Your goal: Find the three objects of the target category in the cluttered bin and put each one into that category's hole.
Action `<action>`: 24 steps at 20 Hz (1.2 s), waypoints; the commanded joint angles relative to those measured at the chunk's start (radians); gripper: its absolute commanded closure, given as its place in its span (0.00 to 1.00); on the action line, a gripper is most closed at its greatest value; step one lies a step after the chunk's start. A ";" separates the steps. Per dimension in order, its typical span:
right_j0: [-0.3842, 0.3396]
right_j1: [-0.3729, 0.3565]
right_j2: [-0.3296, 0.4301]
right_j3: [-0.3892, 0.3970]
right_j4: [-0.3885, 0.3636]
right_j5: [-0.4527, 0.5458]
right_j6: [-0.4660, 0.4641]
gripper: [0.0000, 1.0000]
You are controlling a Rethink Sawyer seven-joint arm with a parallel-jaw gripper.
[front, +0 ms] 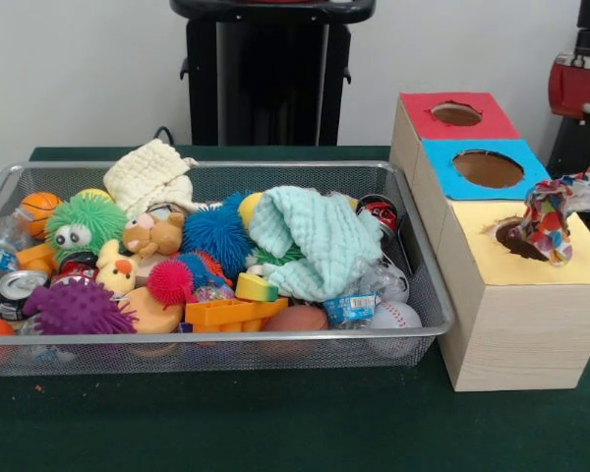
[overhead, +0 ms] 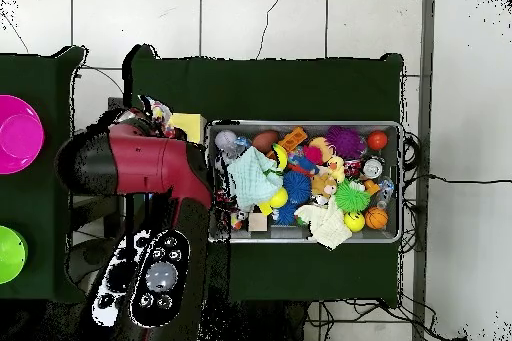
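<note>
I cannot tell how my fingers sit; the small white multicoloured-dotted cloth [front: 548, 224] hangs over the yellow-topped wooden box's round hole [front: 511, 238]. I should lower it fully inside before releasing.

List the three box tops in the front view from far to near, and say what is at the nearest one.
Red top → blue top → yellow top. Over the yellow top's hole, the white cloth with multicoloured dots hangs.

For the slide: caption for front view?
Dotted cloth hangs over the yellow-topped hole; cream cloth and mint-green cloth remain in the bin.
</note>
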 commanded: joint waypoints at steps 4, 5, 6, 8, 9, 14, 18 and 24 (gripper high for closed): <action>0.007 -0.022 0.056 0.109 0.055 0.192 0.187 1.00; 0.009 -0.026 0.060 0.123 0.052 0.192 0.176 1.00; 0.012 -0.022 0.056 0.130 0.043 0.182 0.165 1.00; 0.014 -0.014 0.053 0.140 0.020 0.177 0.136 1.00; 0.017 -0.008 0.047 0.144 0.005 0.164 0.123 1.00; 0.010 0.023 0.019 0.137 -0.071 0.102 0.044 1.00; -0.002 0.011 0.026 0.153 -0.097 0.074 0.030 1.00; -0.013 0.012 0.022 0.129 -0.151 0.070 0.014 1.00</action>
